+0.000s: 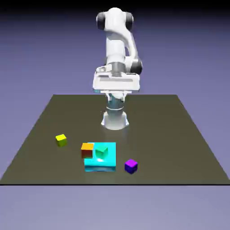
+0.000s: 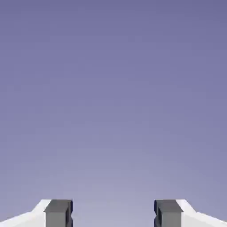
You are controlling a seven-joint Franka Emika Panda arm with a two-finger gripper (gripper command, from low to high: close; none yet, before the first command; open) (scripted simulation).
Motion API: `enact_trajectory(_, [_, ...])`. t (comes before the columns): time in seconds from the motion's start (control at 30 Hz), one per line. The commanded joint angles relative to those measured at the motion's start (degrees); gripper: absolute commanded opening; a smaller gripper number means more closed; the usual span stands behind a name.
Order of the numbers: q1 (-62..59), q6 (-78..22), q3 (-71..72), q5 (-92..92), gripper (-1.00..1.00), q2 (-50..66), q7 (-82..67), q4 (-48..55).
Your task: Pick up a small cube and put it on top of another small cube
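Nothing of the stacking is done yet, as far as these pictures tell. Starting with the biggest thing, the dark table [image 1: 188, 148] spreads wide, and the white arm [image 1: 117, 45] stands tall near its middle, hand held high above the surface and well away from every block. Next in size comes the flat cyan block [image 1: 110, 165], sitting toward the near edge, with a small green cube [image 1: 102, 151] resting on it. That one sits on a large slab, not on another small cube, so it reads as no finished stack.

Down to the little ones: an orange cube [image 1: 86, 149] rests on top of the cyan block's edge on the exterior view's left, a purple cube [image 1: 130, 165] sits just beside it on the exterior view's right, and a yellow cube [image 1: 61, 140] lies well apart, further to the left. Every small cube rests untouched.

And the gripper [image 2: 113, 213]: its grey fingertips [image 2: 58, 212] stand spread apart with nothing between them, only backdrop ahead. Choosing, reaching, grasping, lifting and placing all remain.

What stays hidden: the hand view shows no table or cube at all, and in the exterior view the fingers themselves cannot be made out below the hand.
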Motion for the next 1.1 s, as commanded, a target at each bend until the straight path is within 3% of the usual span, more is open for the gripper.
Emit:
enact_trajectory(0.0, [0.8,-1.3,-0.3,-0.3,0.00,2.1,-1.0,1.0])
enact_trajectory(0.73, [18.2,-29.7,-7.0,-7.0,0.00,47.0,-23.6,23.6])
enact_trajectory(0.93, [17.4,-20.2,-6.8,-6.9,0.00,56.7,-23.4,23.9])
enact_trajectory(0.97, [17.4,-20.2,-6.8,-6.9,-1.00,56.7,-23.4,23.9])
enact_trajectory(1.07, [17.7,-24.3,-6.9,-6.9,-1.00,52.6,-23.5,23.8])
